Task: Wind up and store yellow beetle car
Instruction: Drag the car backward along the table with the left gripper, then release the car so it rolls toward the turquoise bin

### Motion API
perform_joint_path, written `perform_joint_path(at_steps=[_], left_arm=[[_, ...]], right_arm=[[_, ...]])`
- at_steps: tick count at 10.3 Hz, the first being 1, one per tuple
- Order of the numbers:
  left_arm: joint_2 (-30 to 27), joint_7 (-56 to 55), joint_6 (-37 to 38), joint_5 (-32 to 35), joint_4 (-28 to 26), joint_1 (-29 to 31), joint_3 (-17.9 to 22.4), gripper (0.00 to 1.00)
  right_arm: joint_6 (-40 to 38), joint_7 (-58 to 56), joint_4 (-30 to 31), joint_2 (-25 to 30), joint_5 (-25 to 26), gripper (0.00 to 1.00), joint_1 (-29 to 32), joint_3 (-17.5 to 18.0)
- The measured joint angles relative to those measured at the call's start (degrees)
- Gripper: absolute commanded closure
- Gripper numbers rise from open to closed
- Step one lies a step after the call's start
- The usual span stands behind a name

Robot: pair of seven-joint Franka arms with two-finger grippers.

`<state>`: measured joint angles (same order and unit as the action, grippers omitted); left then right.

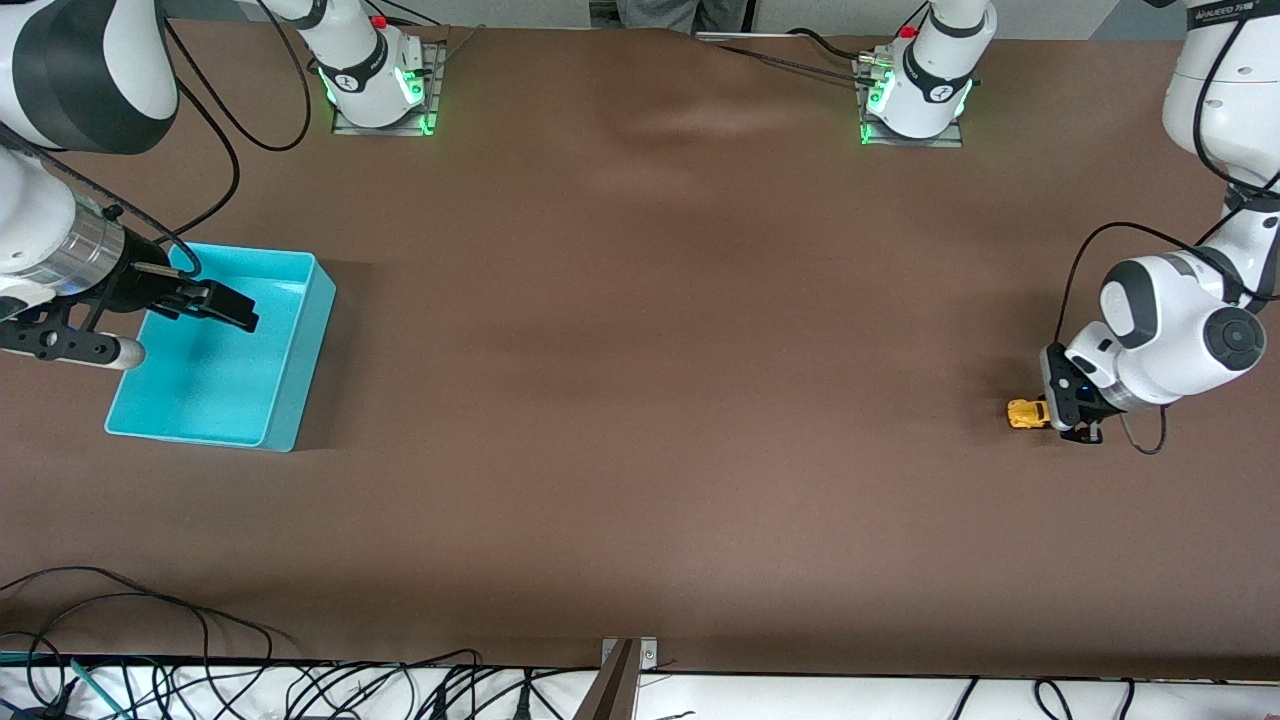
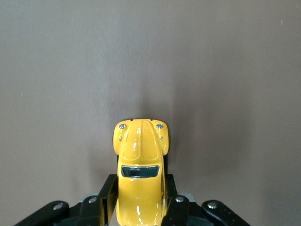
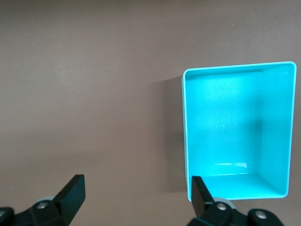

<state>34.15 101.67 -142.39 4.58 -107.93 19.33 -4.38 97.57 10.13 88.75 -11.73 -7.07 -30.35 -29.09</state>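
Left gripper [image 1: 1050, 412] pinches the yellow beetle car [image 1: 1026, 413], hiding its rear; right gripper [image 1: 235, 310] waits spread over the turquoise bin [image 1: 300, 395]

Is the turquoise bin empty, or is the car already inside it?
Empty. The turquoise bin shows only bare floor inside; the yellow beetle car sits clamped in the left gripper at the left arm's end of the table.

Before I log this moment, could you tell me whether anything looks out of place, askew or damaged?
Nothing stands out. The yellow beetle car sits upright and intact, gripped by the left end effector at the left arm's end of the table. The turquoise bin stands square and empty under the open right end effector.
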Motion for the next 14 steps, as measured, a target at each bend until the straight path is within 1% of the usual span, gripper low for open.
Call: perform_joint_path(at_steps=[7, 8, 9, 10, 11, 14], left_arm=[[1.68, 8.74, 0.21, 0.00, 2.83, 4.74, -0.06, 0.99], [1.75, 9.04, 0.21, 0.00, 2.94, 4.89, -0.06, 0.98], [1.75, 9.06, 0.21, 0.00, 2.94, 4.89, -0.07, 0.94], [1.76, 9.09, 0.21, 0.00, 2.96, 4.90, -0.06, 0.60], [1.77, 9.18, 0.22, 0.00, 2.98, 4.90, -0.06, 0.01], [2.63, 10.29, 0.71, 0.00, 3.02, 4.94, -0.20, 0.00]], right_arm=[[0.00, 0.01, 0.00, -0.01, 0.00, 0.00, 0.00, 0.00], [0.00, 0.01, 0.00, -0.01, 0.00, 0.00, 0.00, 0.00], [0.00, 0.01, 0.00, -0.01, 0.00, 0.00, 0.00, 0.00], [0.00, 0.01, 0.00, -0.01, 0.00, 0.00, 0.00, 0.00], [0.00, 0.01, 0.00, -0.01, 0.00, 0.00, 0.00, 0.00], [0.00, 0.01, 0.00, -0.01, 0.00, 0.00, 0.00, 0.00]])
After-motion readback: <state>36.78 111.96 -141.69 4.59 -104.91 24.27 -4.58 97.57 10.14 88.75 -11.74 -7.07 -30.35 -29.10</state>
